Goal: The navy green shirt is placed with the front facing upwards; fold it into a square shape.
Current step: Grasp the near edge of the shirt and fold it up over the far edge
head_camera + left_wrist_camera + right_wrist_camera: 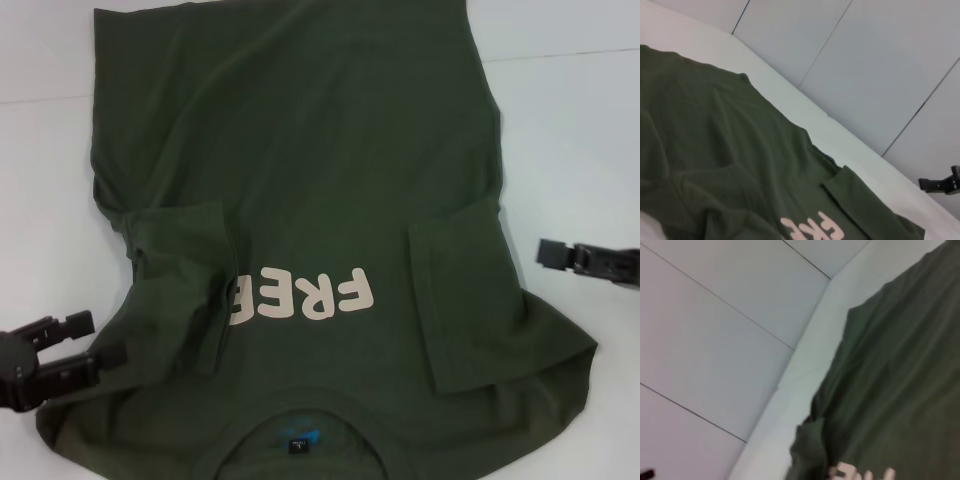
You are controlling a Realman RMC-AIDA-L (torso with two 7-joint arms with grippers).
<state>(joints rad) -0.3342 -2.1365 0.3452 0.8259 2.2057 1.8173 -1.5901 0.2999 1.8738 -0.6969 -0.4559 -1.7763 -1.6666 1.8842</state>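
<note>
Collar edge of the navy green shirt (320,250) lies nearest, shirt face-up on the white table (580,120), both sleeves folded inward. Left gripper (95,345) jaws released, empty, at shirt's left shoulder. Right gripper (575,255) off the right edge; jaws open. Risk: uneven pinch w/ wrinkled fabric → skewed fold, sleeves flop out.

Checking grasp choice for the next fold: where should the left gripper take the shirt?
Probably the shirt's left edge by the folded-in sleeve, approached from the left. That edge lies nearest the open left gripper, on the white table.
</note>
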